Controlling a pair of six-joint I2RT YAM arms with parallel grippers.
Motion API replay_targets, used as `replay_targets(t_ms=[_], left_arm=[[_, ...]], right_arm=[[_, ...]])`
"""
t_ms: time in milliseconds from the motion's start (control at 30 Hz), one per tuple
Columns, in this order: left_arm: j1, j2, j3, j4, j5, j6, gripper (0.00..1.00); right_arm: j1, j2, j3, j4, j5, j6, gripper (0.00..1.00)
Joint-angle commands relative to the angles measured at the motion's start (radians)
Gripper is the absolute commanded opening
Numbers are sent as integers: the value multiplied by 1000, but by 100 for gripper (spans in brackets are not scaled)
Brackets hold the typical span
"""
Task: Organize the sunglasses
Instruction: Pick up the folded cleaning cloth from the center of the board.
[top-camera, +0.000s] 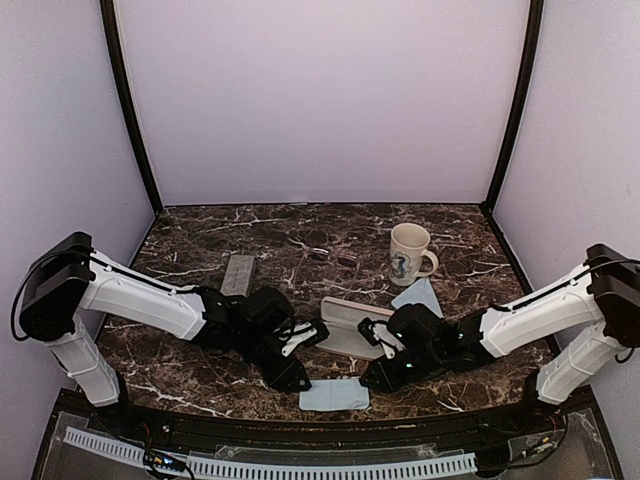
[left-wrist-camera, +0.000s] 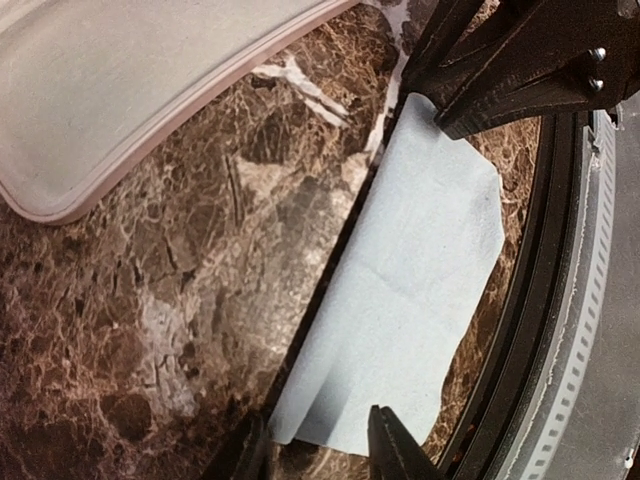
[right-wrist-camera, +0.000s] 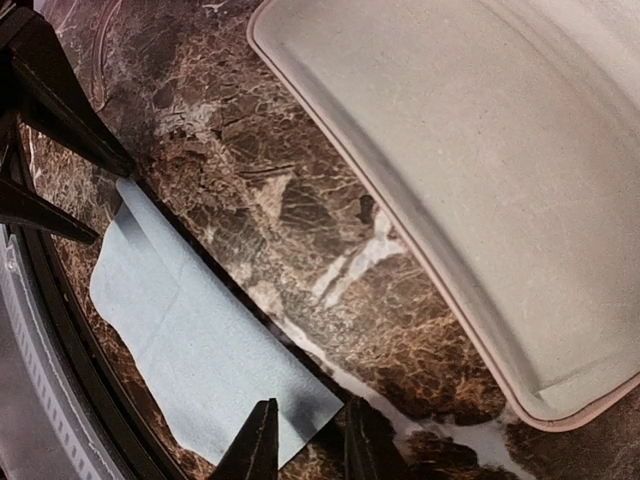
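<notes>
A thin dark pair of sunglasses (top-camera: 335, 259) lies at mid-table, far from both grippers. Near the front edge a light blue cloth (top-camera: 335, 396) lies flat. My left gripper (top-camera: 300, 382) is low at its left end; in the left wrist view the gripper (left-wrist-camera: 318, 425) is open, its fingers straddling the near corner of the cloth (left-wrist-camera: 420, 270). My right gripper (top-camera: 371, 380) is at the other end. The right wrist view shows it (right-wrist-camera: 308, 420) partly open around a corner of the cloth (right-wrist-camera: 200, 340).
An open pink case (top-camera: 350, 326) lies just behind the cloth, between the arms. A grey case (top-camera: 238, 273) sits at the left. A mug (top-camera: 408, 255) and a second blue cloth (top-camera: 418, 297) are at the right. A black rim (top-camera: 250, 425) borders the table front.
</notes>
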Motion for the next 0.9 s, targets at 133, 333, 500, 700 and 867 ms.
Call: replay_targets(t_ms=[133,333,500,700,867], left_arm=[[4,12,-20,34,35,3,30],[4,10,-25,33,33,2,25],[4,8,-31,36,29,-2,21],[4,15,-31,51,23,-19,15],[4,14,-36,65,13,-40,8]], right_arm=[[-5,21,-16,45,-23,5,21],[-9,27,-15,52,-25,5,18],[-10,23,-16,50,-25,5,16],[-11,9,-22,73,-20,13,10],[-11,-7,-41,107,-16,35,3]])
